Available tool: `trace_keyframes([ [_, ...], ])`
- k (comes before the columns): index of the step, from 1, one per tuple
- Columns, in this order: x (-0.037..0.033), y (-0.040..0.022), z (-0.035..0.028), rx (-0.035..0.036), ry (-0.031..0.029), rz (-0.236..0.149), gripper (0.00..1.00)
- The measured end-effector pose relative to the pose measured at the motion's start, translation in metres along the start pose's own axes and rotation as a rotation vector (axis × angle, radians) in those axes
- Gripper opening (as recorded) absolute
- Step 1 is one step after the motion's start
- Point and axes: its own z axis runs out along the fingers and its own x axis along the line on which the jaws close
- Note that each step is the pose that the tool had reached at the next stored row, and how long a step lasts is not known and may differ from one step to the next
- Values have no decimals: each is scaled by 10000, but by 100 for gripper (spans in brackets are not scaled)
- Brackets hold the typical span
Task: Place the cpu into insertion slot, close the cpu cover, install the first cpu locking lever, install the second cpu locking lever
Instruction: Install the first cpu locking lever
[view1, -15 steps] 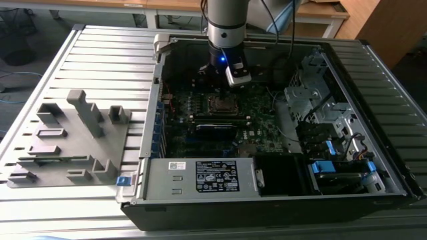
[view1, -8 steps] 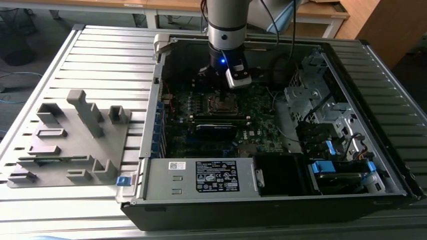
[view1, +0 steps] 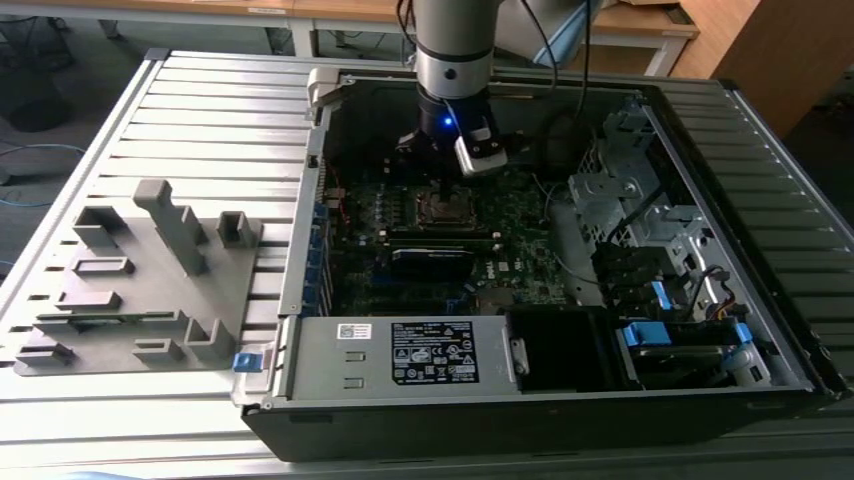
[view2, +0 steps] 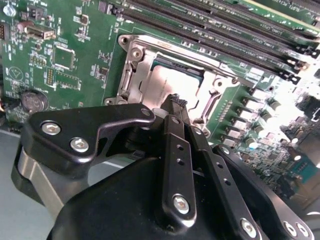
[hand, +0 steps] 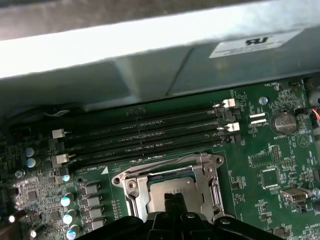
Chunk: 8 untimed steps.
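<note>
Motherboard (view2: 60, 55) lies flat inside the open computer case (view1: 694, 110). On it, the cpu cover (view2: 134, 62) frames the cpu (view2: 172, 82), which sits in the socket. Directly above the cpu, the gripper (view2: 176, 102) hovers with fingers pressed together, holding nothing.

Clearances, open computer case (view1: 561, 400):
- Above cpu cover (view2: 150, 65), socket region: open from overhead; pincer (view2: 176, 101) hovers there, fingers drawn together.
- Beside socket: rows of memory slots (hand: 145, 135), low obstruction.
- Case wall (hand: 150, 60) beyond slots: tall barrier.
- Drive cage (view1: 627, 180), exterior view's right: bulky, cables nearby.
</note>
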Motion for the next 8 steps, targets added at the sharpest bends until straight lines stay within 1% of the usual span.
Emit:
trace_keyframes([
  [8,-3,1,-10,-46,20,-627,11],
])
